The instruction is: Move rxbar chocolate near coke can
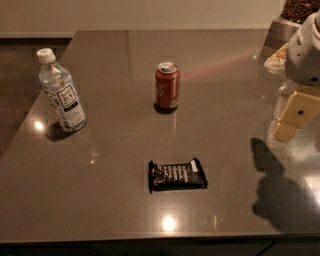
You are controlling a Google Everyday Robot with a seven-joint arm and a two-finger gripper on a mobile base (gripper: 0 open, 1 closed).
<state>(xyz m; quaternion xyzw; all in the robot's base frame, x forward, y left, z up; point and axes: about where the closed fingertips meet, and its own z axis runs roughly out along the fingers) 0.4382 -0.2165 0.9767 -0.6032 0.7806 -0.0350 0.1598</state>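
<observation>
Flat black rxbar chocolate (177,175) lower centre; upright red-brown coke can (167,85) above, well apart; cream gripper (289,124) at right edge.

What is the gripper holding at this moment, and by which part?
Nothing. The gripper hangs at the picture's right edge, apart from the rxbar chocolate lying flat on the table and the upright coke can.

Tabletop (100,210) grey-brown, glossy, w/ light spots; clear water bottle (61,95), white cap, dark label, upright at left side nr edge; container of dark brown bits (299,9) at far-right corner, beyond gripper (290,122) over table's right side; dark floor (20,60) at left.
</observation>
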